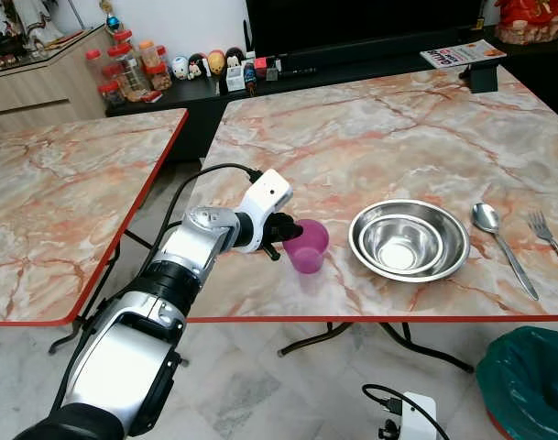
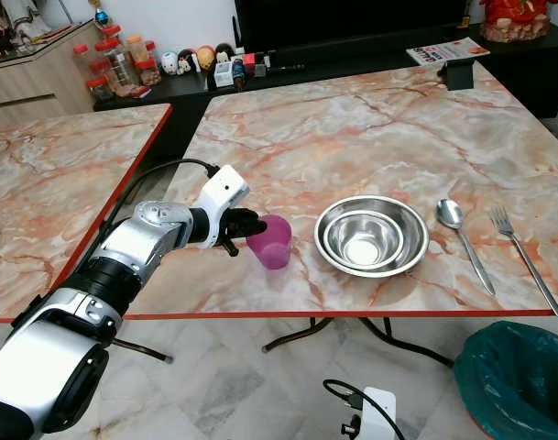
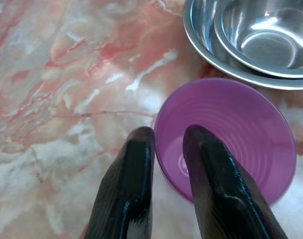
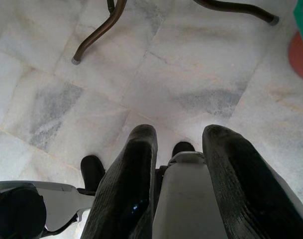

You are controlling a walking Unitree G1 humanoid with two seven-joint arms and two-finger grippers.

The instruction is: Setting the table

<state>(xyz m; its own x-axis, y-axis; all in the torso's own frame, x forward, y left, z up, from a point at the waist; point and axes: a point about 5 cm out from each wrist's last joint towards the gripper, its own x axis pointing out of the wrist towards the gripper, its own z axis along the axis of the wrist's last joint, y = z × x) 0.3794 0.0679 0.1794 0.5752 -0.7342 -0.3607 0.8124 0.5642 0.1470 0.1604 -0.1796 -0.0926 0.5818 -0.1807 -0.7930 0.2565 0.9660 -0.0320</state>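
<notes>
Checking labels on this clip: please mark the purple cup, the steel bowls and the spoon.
purple cup (image 1: 308, 247): left eye view, on its outer wall.
steel bowls (image 1: 366, 223): left eye view, on the outer bowl's left rim.
spoon (image 1: 486, 217): left eye view, on its bowl end.

The left gripper (image 1: 286, 235) hides the near-left side of the purple cup (image 1: 308, 247). In the left wrist view the nested steel bowls (image 3: 251, 40) are cut off by the picture's edge. The fork (image 1: 550, 238) and the green bin (image 1: 528, 383) run off the right edge. The magazine (image 1: 462, 53) print is too small to read.
</notes>
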